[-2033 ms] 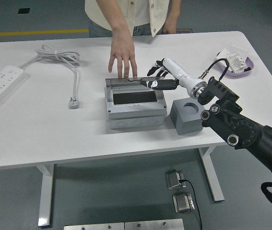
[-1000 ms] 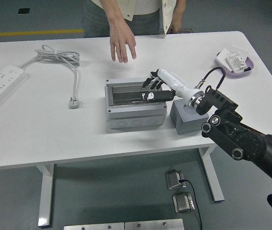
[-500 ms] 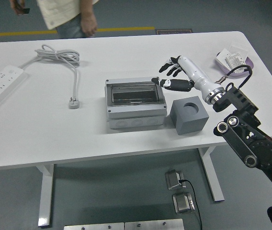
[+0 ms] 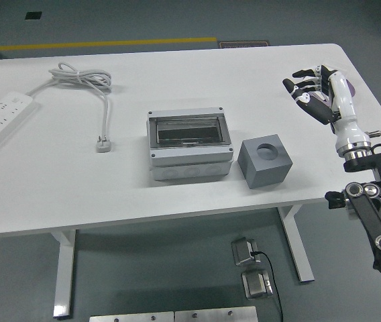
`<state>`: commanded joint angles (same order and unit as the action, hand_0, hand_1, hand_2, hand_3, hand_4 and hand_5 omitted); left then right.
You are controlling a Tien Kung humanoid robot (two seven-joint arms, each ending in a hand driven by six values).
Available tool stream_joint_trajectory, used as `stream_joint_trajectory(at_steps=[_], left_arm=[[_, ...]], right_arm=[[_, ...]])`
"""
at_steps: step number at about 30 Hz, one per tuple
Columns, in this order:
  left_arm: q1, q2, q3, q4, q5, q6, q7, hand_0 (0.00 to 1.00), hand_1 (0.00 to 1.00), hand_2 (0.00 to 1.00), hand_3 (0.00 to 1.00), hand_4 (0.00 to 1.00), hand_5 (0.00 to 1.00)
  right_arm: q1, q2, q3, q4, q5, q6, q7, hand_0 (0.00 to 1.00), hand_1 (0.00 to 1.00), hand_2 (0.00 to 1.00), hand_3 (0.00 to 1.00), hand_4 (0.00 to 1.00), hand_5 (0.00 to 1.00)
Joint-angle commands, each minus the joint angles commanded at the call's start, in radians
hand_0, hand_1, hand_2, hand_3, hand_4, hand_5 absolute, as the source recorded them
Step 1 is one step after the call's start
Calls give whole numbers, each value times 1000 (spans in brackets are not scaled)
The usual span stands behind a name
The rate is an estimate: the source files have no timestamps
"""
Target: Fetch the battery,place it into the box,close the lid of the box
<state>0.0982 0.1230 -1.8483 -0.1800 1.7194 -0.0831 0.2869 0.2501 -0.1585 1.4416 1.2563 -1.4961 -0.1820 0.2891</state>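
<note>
Unlabelled grey box (image 4: 190,145), lid down

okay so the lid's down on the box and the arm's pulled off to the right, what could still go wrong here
1. The right hand hangs with spread fingers over the table's right end, where a purple tray shows just behind it; a careless move could knock the tray.
2. The grey block sits close beside the box, so a return reach might bump it.
3. The lid looks down, but whether it latched cannot be told.
</note>
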Motion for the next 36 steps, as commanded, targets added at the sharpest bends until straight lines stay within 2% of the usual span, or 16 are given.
stream_joint_trajectory(at_steps=[1,2,7,8,13,14,19,20,25,26,31,32,36], left_arm=[[-1,-1,-1,0,1,0,-1,633,671,683,661,723,218],[-2,-1,-1,0,1,0,-2,633,671,683,661,723,218],[-1,-3,14,0,-2,-1,-1,633,671,683,661,723,218],[-1,-4,15,0,-3,-1,0,636,672,683,661,722,219],[1,-7,12,0,-2,0,5,636,672,683,661,722,219],[0,-7,10,0,-1,0,4,639,675,682,660,721,219],[-3,-10,7,0,2,0,2,639,675,682,660,721,219],[-3,-10,8,0,2,-1,1,639,678,682,659,720,221],[-3,-12,10,0,1,0,1,639,678,682,659,720,221],[-2,-12,15,0,1,-1,2,639,678,681,658,720,222],[-3,-13,32,0,-1,-2,3,639,678,681,658,720,222],[-4,-13,33,0,-1,-2,3,638,678,682,658,720,224],[-6,-12,27,0,1,-2,0,638,678,682,658,720,224]], right_arm=[[-5,4,7,-6,27,6,8,474,509,590,521,924,562],[-10,8,15,-12,58,13,17,625,630,686,533,920,579],[-18,16,40,-29,153,13,37,625,630,686,533,920,579],[-18,17,45,-31,160,10,38,998,817,892,981,998,998],[-21,18,65,-32,152,6,28,998,817,892,981,998,998],[-22,17,64,-33,153,14,27,998,875,819,989,998,998],[-26,15,51,-36,180,48,33,998,875,819,989,998,998],[-26,14,47,-37,185,50,34,998,875,770,895,998,998],[-27,5,26,-36,216,44,53,998,875,770,895,998,998],[-27,4,23,-35,220,42,55,998,998,998,917,998,998],[-34,0,16,-22,233,37,64,998,998,998,917,998,998],[-36,0,14,-20,236,34,67,998,998,998,998,998,998],[-40,-1,10,-8,248,13,86,998,998,998,998,998,998]])
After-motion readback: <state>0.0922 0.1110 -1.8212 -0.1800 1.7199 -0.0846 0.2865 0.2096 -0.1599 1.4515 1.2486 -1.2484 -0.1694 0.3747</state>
